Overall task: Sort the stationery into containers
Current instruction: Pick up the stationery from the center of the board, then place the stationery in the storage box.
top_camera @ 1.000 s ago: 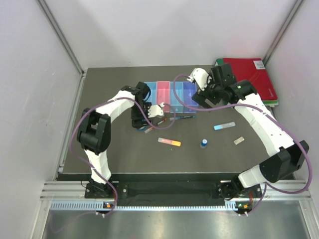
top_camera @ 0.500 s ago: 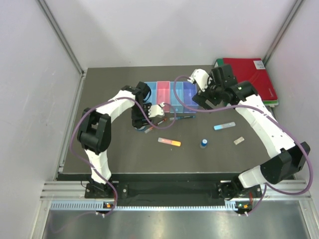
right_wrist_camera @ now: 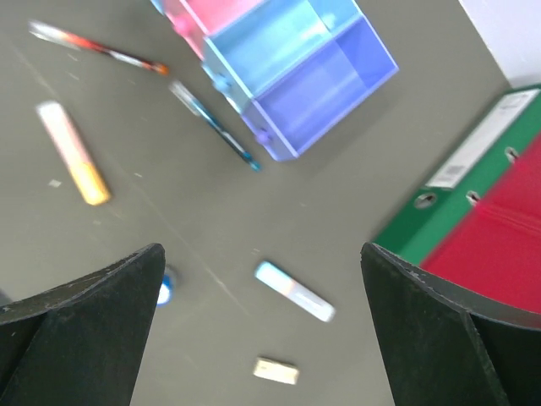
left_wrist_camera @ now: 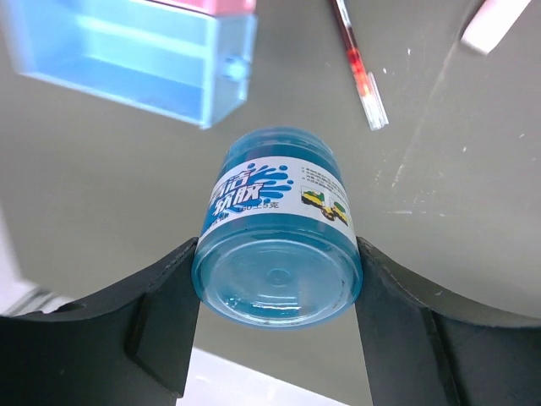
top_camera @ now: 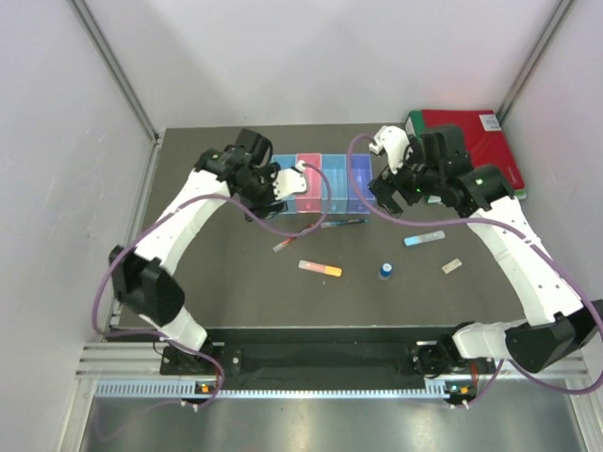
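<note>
**Jar and grippers.** You have the jar (left_wrist_camera: 275,245) clamped crosswise between the left gripper's (left_wrist_camera: 275,264) fingers (left_wrist_camera: 173,288). The fingers stand partly apart and press its two sides, and its clear base faces the wrist camera. The jar hangs off the tabletop (top_camera: 217,273) at the left end of the bins (top_camera: 336,185), near the light blue end bin (left_wrist_camera: 127,51).

**Change.** A second ago this gripper was low at the bins' near side, among the pens. The arm has since lifted nearly straight up. The right gripper (right_wrist_camera: 262,252), jaws spread fully and holding nothing, has drawn slightly toward the binders (top_camera: 476,151).

**Unmoved on the tabletop.** Red pen (top_camera: 284,244), dark pen (top_camera: 344,222), pink-orange bar (top_camera: 320,269), bottle (top_camera: 385,272), light blue bar (top_camera: 424,237) and tag (top_camera: 452,266).

**Writing.** The jar label (left_wrist_camera: 279,190) bears white Chinese characters on a blue splash, with small print too fine to read. The binder label (top_camera: 488,121) is likewise illegible.
</note>
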Action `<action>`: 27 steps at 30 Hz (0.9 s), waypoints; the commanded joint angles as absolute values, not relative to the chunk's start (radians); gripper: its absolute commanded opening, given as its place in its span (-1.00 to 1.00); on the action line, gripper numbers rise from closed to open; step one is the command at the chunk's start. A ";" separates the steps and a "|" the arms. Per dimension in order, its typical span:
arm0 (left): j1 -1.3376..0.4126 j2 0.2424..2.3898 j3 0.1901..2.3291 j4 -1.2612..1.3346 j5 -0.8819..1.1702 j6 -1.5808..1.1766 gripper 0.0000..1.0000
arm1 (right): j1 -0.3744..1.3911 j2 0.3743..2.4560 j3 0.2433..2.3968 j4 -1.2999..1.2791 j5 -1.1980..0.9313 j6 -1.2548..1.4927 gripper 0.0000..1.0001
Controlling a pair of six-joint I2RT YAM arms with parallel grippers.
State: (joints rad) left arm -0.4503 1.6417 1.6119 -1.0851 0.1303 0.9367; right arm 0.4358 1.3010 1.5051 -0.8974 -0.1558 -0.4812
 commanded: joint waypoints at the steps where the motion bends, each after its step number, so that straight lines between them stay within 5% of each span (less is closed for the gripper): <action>1: -0.466 1.456 1.612 -1.006 0.143 0.873 -1.00 | 0.413 1.250 1.528 -0.862 -0.279 -0.384 0.99; 6: -0.479 1.298 1.487 -0.786 0.094 0.746 -1.00 | 0.344 1.238 1.568 -0.847 -0.383 -0.330 0.99; 17: -0.589 1.075 1.347 -0.380 0.176 0.528 -1.00 | 0.244 1.396 1.664 -0.873 -1.047 -0.194 0.99; 23: -0.666 1.115 1.397 -0.342 0.167 0.465 -1.00 | 0.273 1.505 1.690 -0.700 -1.270 0.007 0.99; 27: -0.713 1.106 1.362 -0.290 0.153 0.492 -1.00 | 0.285 1.558 1.613 -0.251 -1.469 0.427 0.99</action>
